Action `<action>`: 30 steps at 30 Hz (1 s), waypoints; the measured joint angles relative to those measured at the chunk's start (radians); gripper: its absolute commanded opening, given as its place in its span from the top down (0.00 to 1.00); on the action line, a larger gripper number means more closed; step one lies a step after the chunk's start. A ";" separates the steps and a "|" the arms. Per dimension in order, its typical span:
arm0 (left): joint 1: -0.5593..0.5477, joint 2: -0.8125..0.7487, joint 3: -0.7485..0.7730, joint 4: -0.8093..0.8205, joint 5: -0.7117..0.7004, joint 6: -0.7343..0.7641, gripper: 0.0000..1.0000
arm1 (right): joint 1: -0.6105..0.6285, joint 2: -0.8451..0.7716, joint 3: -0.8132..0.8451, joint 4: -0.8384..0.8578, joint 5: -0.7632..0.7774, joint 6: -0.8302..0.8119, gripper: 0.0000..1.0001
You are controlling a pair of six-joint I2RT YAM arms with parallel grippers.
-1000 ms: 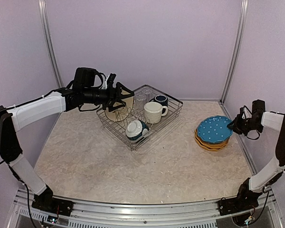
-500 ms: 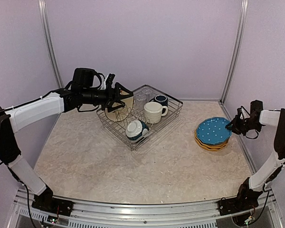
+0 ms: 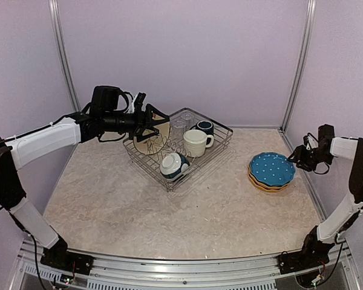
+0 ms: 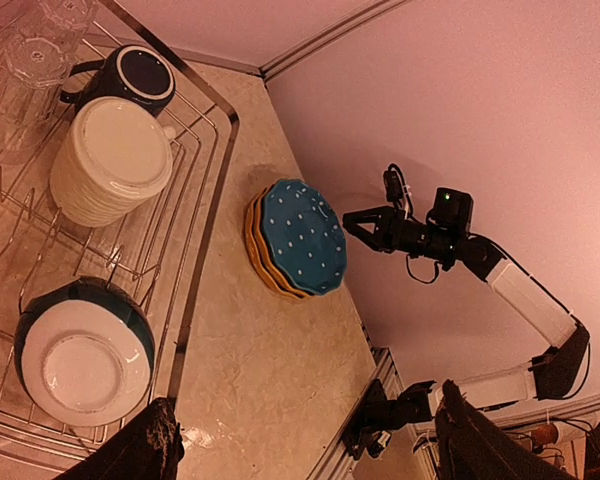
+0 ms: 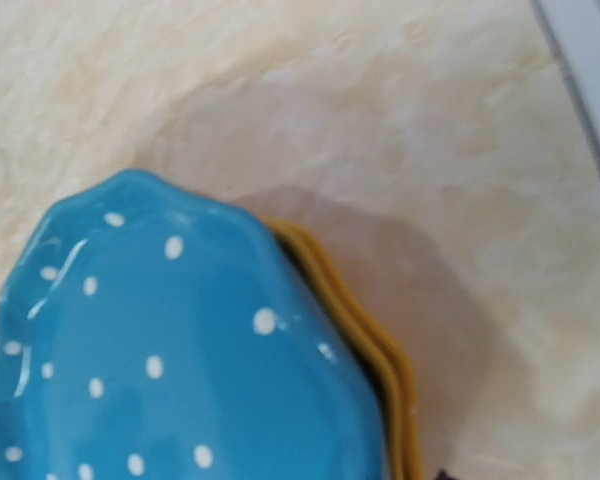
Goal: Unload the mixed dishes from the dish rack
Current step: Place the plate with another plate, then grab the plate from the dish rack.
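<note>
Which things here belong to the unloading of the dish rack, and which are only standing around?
Belong to the job: dish rack, cream mug, navy mug, teal-and-white bowl, clear glasses, cream plate, blue dotted plate, yellow plates.

Only surroundings: table, metal rail at the near edge, walls.

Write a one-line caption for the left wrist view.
Cream mug, navy mug and bowl sit in the dish rack; blue plate tops yellow plates near the right gripper.
</note>
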 measured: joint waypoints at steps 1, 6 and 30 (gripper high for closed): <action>0.000 0.000 0.000 0.000 0.000 0.000 0.16 | 0.006 0.000 0.008 -0.006 0.023 -0.009 0.42; 0.000 0.000 0.002 -0.016 -0.009 0.012 0.16 | 0.029 -0.016 0.019 -0.035 0.108 -0.026 0.30; 0.267 0.243 0.442 -0.524 -0.248 0.391 0.19 | 0.063 -0.318 -0.075 -0.004 0.054 -0.013 0.00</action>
